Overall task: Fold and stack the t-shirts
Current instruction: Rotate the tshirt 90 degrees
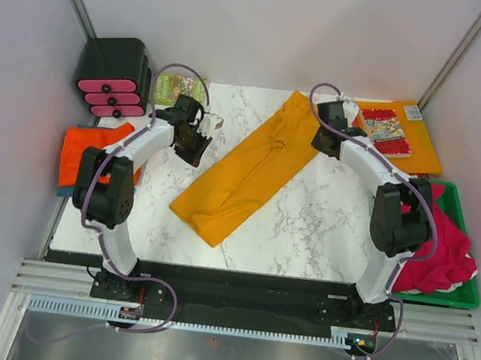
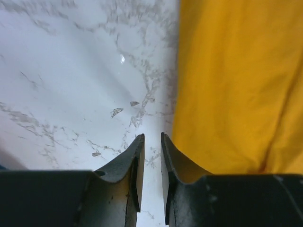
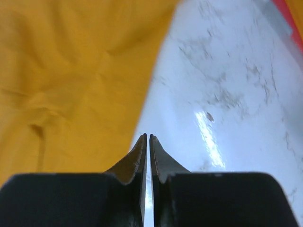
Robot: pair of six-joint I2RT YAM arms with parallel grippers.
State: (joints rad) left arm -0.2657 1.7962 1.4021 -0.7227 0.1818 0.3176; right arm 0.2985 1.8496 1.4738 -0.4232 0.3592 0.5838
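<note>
Open marble either side of the mustard t-shirt (image 1: 250,168)

Bare tabletop (image 1: 322,224) lay free to the near right of the mustard t-shirt, with a narrower strip along its left edge. Left of it, the left fingers (image 2: 132,165), a black box (image 1: 113,74) and a red-orange t-shirt (image 1: 83,149) narrowed the way. Right of it stood the right fingers (image 3: 139,161), an orange folder (image 1: 423,144) and a green tray (image 1: 448,299).

Top view: overhead from the near edge, looking down on the whole bench (image 1: 304,231).
Wrist views: close, low; both share the mustard t-shirt (image 2: 236,85).
</note>
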